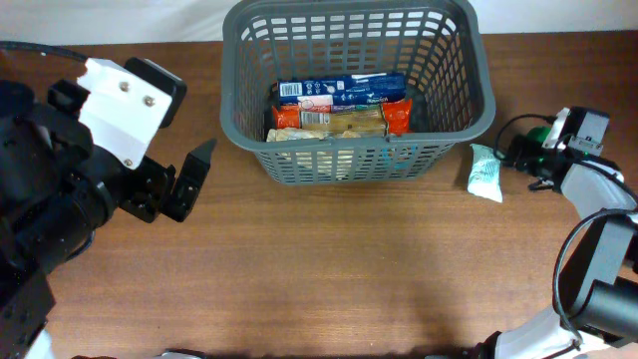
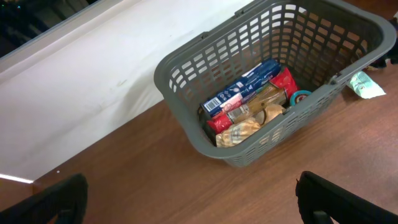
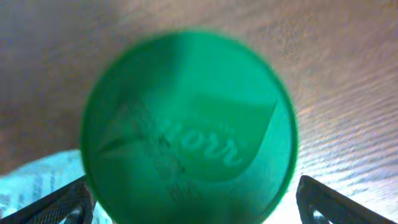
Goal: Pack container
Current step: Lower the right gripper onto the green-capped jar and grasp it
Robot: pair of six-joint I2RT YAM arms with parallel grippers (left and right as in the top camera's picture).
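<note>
The dark grey container (image 1: 454,120) stands at the back middle of the table and also shows in the left wrist view (image 2: 186,134). Inside lie a blue packet (image 1: 339,92), a red packet (image 1: 397,115) and tan packets (image 1: 344,125). My left gripper (image 1: 181,187) is open and empty, left of the container, its fingers at the bottom corners of the left wrist view (image 2: 193,202). My right gripper (image 1: 526,152) is open at the far right. Its fingers (image 3: 196,208) straddle a round green lid (image 3: 189,130) embossed "Knorr".
A pale teal sachet (image 1: 485,172) lies on the table just right of the container, beside the green-lidded item (image 1: 538,135); it also shows in the left wrist view (image 2: 367,85) and the right wrist view (image 3: 37,180). A white surface (image 2: 81,81) lies beyond the table's far edge.
</note>
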